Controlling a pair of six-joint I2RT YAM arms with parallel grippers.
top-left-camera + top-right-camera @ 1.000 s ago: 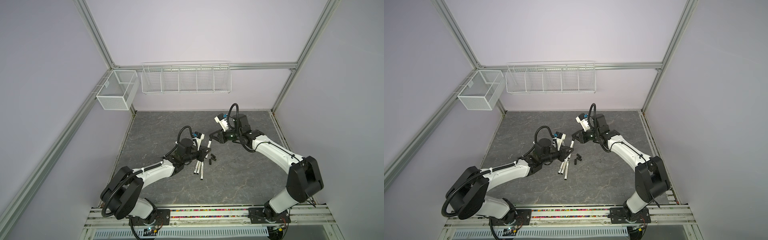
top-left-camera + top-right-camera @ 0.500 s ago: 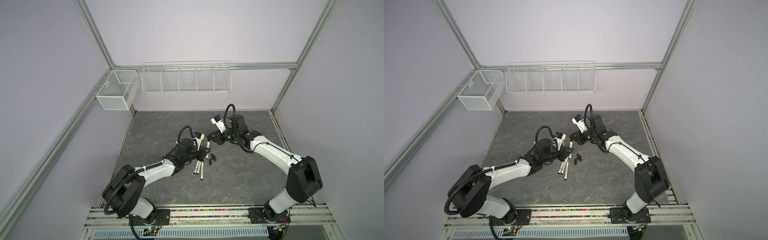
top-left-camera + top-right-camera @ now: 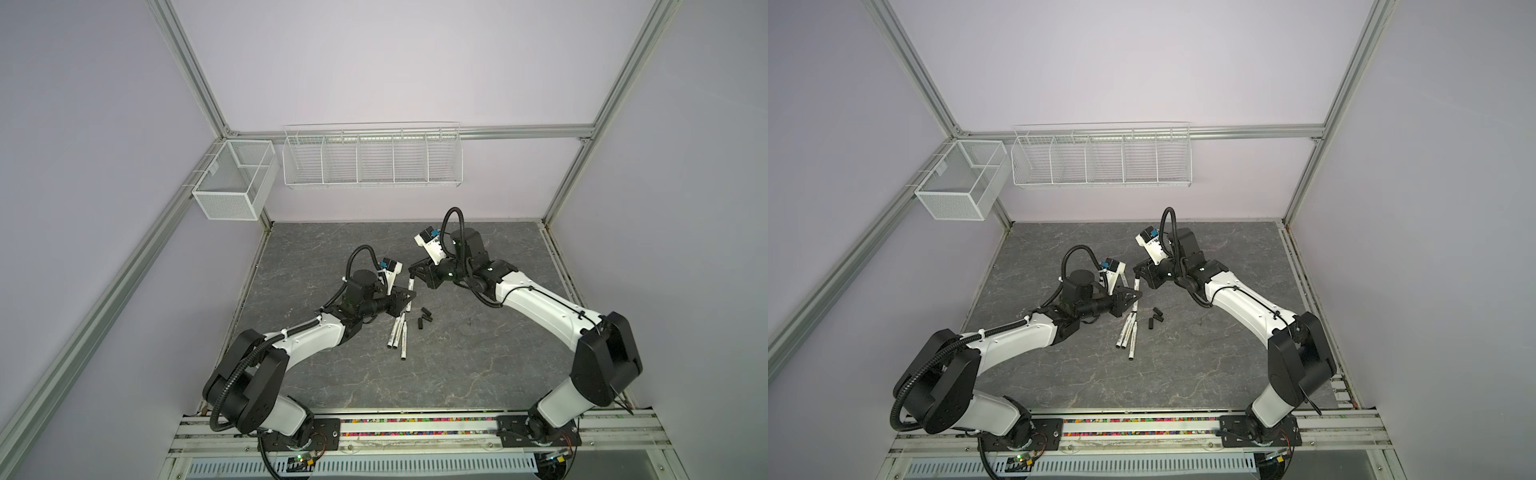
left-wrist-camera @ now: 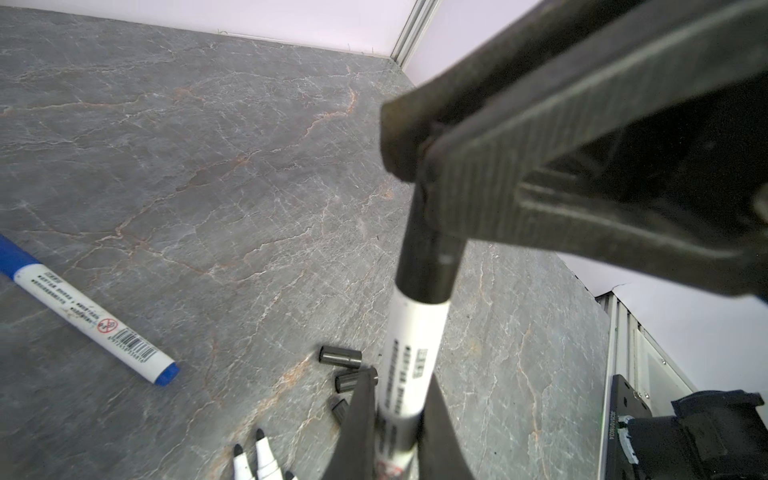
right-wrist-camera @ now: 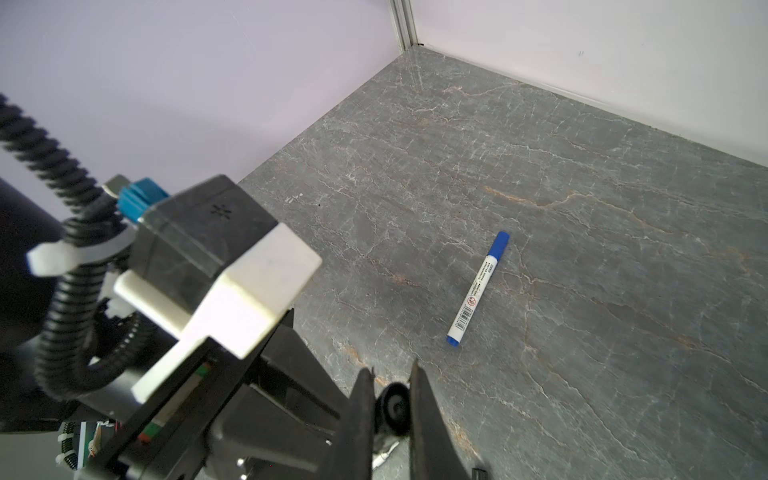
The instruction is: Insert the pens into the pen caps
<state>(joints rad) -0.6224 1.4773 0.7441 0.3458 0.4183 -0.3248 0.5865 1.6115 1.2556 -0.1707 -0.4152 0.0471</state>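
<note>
Tabletop (image 3: pixel 457 365) of grey veined stone, in both top views, with both pincers meeting near its middle. Left pincer (image 3: pixel 409 300) pressed together on the lower barrel of a slim white marker pen with dark lettering (image 4: pixel 415 340), the pen off the surface and tilted a little from upright. Right pincer (image 5: pixel 392 395), reaching in from the far right, clamped on a short black plastic cap (image 4: pixel 428 266) over that pen's upper end. Round end of the cap showing between the two dark fingers (image 5: pixel 361 415) in the right wrist view. Cap overlapping the end of the white barrel; no telling whether pushed fully home.

Just near of the held pen, flat on the tabletop: three more white marker pens (image 3: pixel 397 334), uncapped, side by side and touching or almost so, black nibs pointing far. Just right of these: three loose black caps (image 3: pixel 424 323) in a small cluster, close together, apart from the pens.

On the far side of the left pincer, shown only in the wrist views: white marker pen with blue cap and blue end plug (image 5: pixel 478 286), lying flat on bare stone, well apart from everything else.
</note>
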